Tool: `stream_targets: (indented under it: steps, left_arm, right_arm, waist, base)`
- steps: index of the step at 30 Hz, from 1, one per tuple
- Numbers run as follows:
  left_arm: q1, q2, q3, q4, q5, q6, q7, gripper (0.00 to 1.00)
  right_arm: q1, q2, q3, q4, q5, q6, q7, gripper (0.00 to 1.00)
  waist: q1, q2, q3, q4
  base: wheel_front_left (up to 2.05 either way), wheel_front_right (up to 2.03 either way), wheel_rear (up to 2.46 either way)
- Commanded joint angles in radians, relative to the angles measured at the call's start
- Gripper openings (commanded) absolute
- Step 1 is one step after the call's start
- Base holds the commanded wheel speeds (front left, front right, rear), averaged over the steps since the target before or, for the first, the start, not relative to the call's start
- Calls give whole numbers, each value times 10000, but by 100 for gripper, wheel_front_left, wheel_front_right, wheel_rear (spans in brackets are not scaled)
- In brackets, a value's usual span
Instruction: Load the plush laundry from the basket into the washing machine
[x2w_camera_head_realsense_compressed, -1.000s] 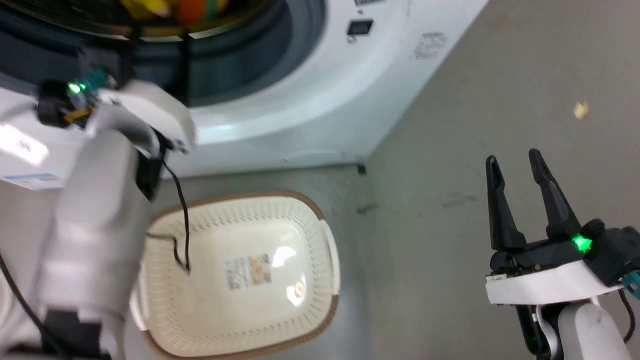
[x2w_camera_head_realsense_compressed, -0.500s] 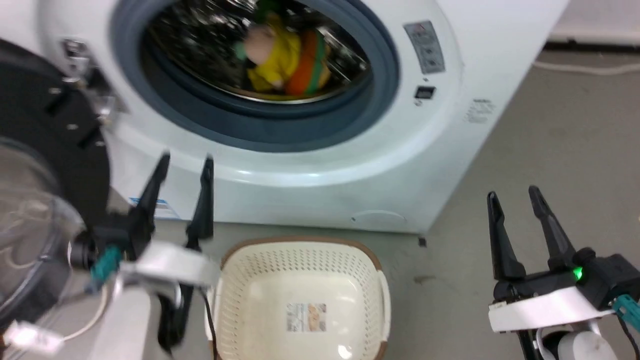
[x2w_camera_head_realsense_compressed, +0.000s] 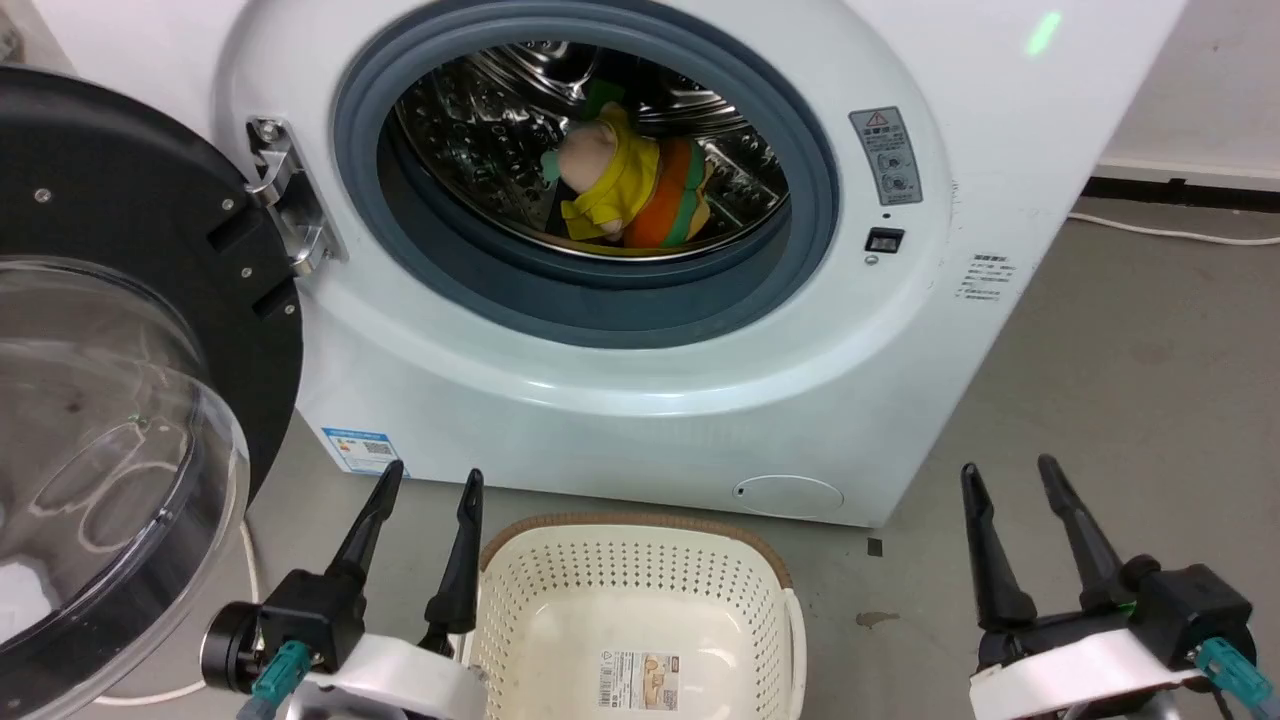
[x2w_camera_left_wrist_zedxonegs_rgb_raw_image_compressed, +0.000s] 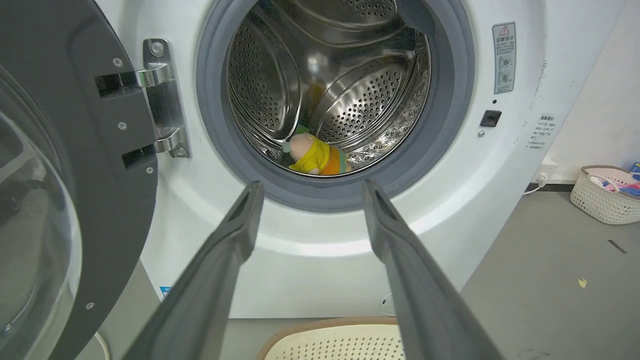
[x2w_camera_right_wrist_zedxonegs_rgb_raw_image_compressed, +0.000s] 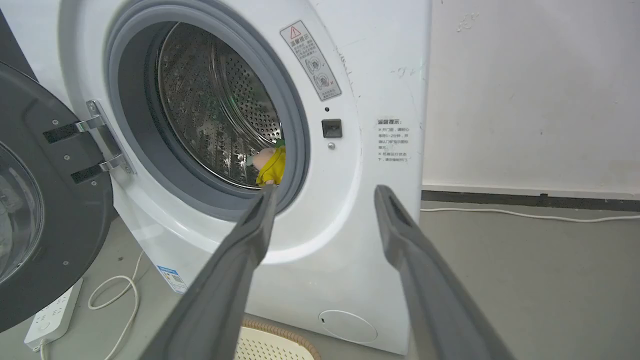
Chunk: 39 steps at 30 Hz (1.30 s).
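The white washing machine (x2w_camera_head_realsense_compressed: 640, 420) stands with its black-framed door (x2w_camera_head_realsense_compressed: 110, 300) swung open to the left. Inside the steel drum (x2w_camera_left_wrist_zedxonegs_rgb_raw_image_compressed: 350, 95) lie both soft toys: the pinkish-beige figure in yellow (x2w_camera_head_realsense_compressed: 600, 180) and, touching it, the orange burger (x2w_camera_head_realsense_compressed: 672, 205). The cream basket (x2w_camera_head_realsense_compressed: 640, 590) sits on the floor in front of the washer, holding just its paper label (x2w_camera_head_realsense_compressed: 640, 680). My left gripper (x2w_camera_head_realsense_compressed: 428, 478) is open beside the basket's left rim. My right gripper (x2w_camera_head_realsense_compressed: 1008, 470) is open over the floor to the basket's right. Both are well short of the drum.
A white cable (x2w_camera_right_wrist_zedxonegs_rgb_raw_image_compressed: 525, 214) runs along the wall base to the right of the washer. A power strip (x2w_camera_right_wrist_zedxonegs_rgb_raw_image_compressed: 52, 315) and cord lie on the floor under the open door. Another white basket (x2w_camera_left_wrist_zedxonegs_rgb_raw_image_compressed: 607, 192) holding items stands far right by the wall.
The head view has tilted up, now showing the whole drum opening. My left arm has drawn back from the drum opening to a spot beside the basket, fingers open. The right gripper shifted slightly.
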Motion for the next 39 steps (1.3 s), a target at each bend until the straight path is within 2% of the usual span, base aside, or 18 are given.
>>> stream_targets:
  steps: [1,15,16,39]
  left_arm:
    - [141,-35,59,-18,49,-34,-54,100]
    - [249,-258,590,533,251,92,-55,100]
    - [164,-255,593,514,182,107,0,0]
    - [218,-313,655,286,385,215,398,0]
  right_arm:
    - [145,-2,23,73,40,6,-47,100]
    - [203,-2,89,390,104,6,-47,100]
    - [120,0,84,364,73,0,-2,0]
    - [128,0,29,218,-211,1,388,0]
  waist:
    - [1,0,-29,-31]
    - [1,0,-112,-145]
    - [1,0,-112,-145]
    - [2,0,-255,-129]
  base:
    - [0,0,0]
    - [0,0,0]
    - [0,0,0]
    - [0,0,0]
